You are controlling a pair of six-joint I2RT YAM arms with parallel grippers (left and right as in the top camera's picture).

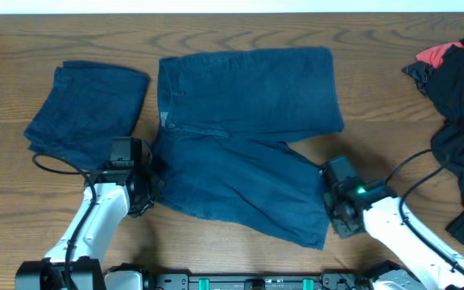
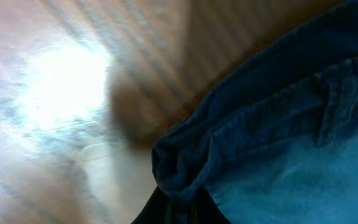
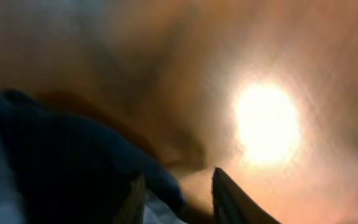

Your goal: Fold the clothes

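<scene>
Navy denim shorts (image 1: 240, 153), rumpled waistband (image 2: 278, 106) in left end effector (image 1: 151, 177); right end effector (image 3: 176, 183) ajar.

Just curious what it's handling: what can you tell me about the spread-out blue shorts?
The shorts are dark navy, denim-like, lying flat but creased on the table, waistband left, two wide legs pointing right, the lower one slanting. The left gripper pinches the waistband's near corner; the right gripper, jaws apart, sits at the lower leg's hem.
</scene>
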